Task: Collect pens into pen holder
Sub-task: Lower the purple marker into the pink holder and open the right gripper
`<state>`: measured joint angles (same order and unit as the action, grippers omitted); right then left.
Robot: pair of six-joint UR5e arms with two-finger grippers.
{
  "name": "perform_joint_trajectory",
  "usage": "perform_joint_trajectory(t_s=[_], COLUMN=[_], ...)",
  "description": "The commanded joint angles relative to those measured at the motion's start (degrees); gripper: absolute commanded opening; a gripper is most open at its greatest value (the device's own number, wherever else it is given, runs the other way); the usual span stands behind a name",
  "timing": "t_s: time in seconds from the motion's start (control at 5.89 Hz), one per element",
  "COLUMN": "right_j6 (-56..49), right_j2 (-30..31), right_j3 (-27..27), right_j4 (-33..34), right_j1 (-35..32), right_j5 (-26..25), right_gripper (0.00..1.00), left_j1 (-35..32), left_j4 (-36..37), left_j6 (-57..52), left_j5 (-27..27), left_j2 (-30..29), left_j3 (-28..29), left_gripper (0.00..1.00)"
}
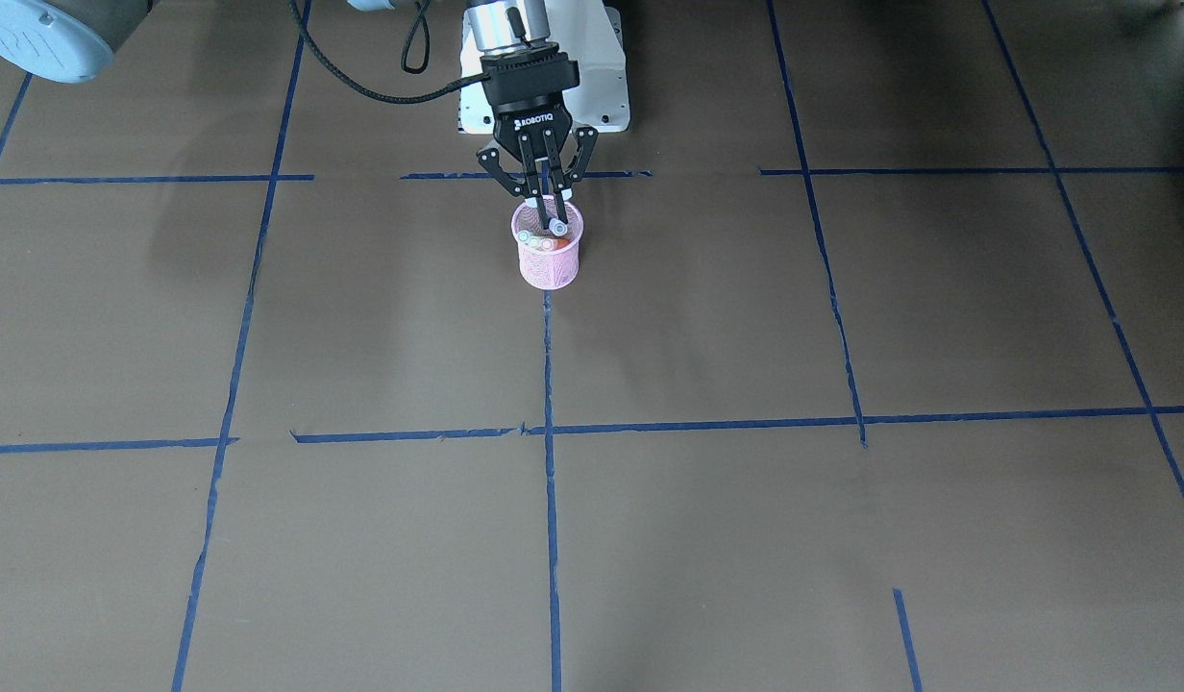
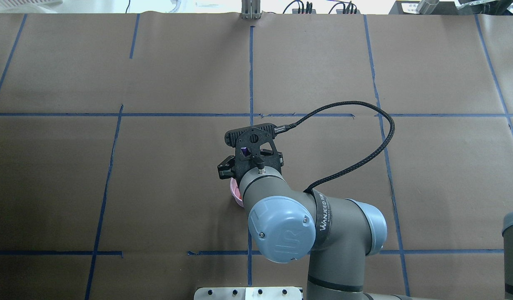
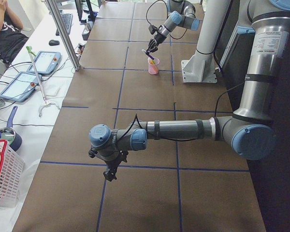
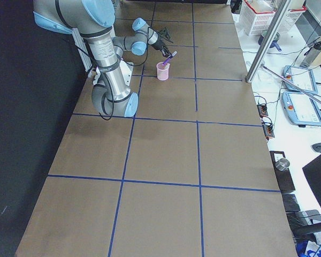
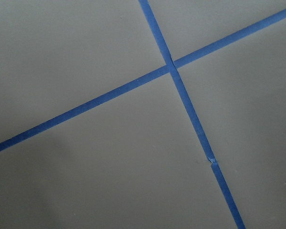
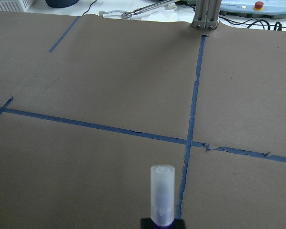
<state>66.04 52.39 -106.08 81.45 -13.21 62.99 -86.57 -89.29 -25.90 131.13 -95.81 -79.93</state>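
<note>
— What is in the pen holder?
— The pink mesh pen holder (image 1: 550,264) stands upright on the brown surface (image 1: 746,336), by a line of blue tape (image 5: 86,106). Two capped pens (image 1: 523,235) sit inside, their pale caps showing at the mouth. One has orange-red next to its cap. I cannot make out the other's colour.

— And the third?
— The purple pen (image 6: 161,195) is pinched in the right gripper (image 1: 546,207), whose fingers are drawn in narrow on the barrel. It hangs tilted, with the pale cap at the high end and the low end at the holder's mouth. I cannot tell whether the low end touches anything inside.

— The other arm?
— The left gripper (image 3: 109,174) hovers low over the surface, well apart from the holder. It shows only in the side view, and it is wide open. Its wrist camera sees two tape lines crossing.

— Any writing?
— "ROBOTIQ" stands in white on the right gripper's black body. "WANJEED" is on a black strap (image 2: 323,214) around the right arm, where a black braided cable (image 2: 385,125) meets it. The smaller print beside it is too small to read.
</note>
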Motion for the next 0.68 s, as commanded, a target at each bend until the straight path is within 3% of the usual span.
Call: perform_joint_trajectory(t_s=[0.0, 0.34, 0.51], right_j6=[0.8, 0.9, 0.9], right_j2=[-0.3, 0.0, -0.1], right_j3=[4.0, 4.0, 3.9], right_j4=[-6.2, -6.4, -6.4], right_j1=[0.3, 0.7, 0.7], right_j5=[-0.3, -0.4, -0.4], right_gripper=[0.00, 0.02, 0.70], left_j1=[0.1, 0.0, 0.0], left_j4=[0.0, 0.0, 0.1], left_j6=[0.1, 0.1, 0.1], left_j5=[0.0, -0.1, -0.2], left_j2=[-0.1, -0.2, -0.2], left_j3=[-0.1, -0.1, -0.1], left_gripper=[1.00, 1.00, 1.00])
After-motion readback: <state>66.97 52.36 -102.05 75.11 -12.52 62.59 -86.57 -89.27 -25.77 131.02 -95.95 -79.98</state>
